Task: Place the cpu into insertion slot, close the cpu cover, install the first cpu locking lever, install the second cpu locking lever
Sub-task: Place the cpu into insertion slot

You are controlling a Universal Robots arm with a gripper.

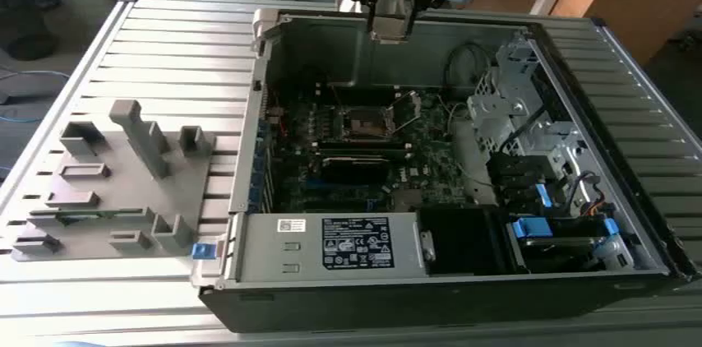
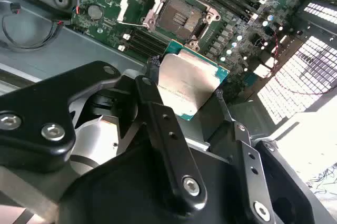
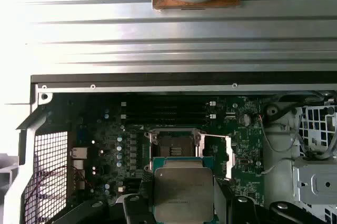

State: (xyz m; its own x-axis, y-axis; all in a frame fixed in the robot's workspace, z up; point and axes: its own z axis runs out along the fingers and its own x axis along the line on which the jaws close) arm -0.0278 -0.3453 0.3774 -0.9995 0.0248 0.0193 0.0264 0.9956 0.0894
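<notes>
My gripper [image 1: 392, 14] hangs over the far wall of the open computer case [image 1: 252, 199], shut on the cpu [image 1: 390, 31]. In both wrist views the cpu [image 2: 187, 84] [image 3: 183, 190] is a silver-topped square with a green edge, clamped between two black fingers [image 2: 158, 113] [image 3: 136, 205]. It is held above the motherboard, apart from the insertion slot [image 2: 179, 19] [image 3: 174, 142] [image 1: 366, 122]. That square dark socket lies bare. The cpu cover [image 2: 138, 0] [image 3: 220, 153] is swung open beside it, a silver frame with a window.
Long black memory slots [image 3: 163, 111] run beside the socket. A drive cage [image 1: 515, 108] and cables fill the case on the exterior view's right, with a power supply [image 1: 329, 244] at the near end. A grey fixture tray [image 1: 110, 182] lies on the slatted table [image 1: 176, 43].
</notes>
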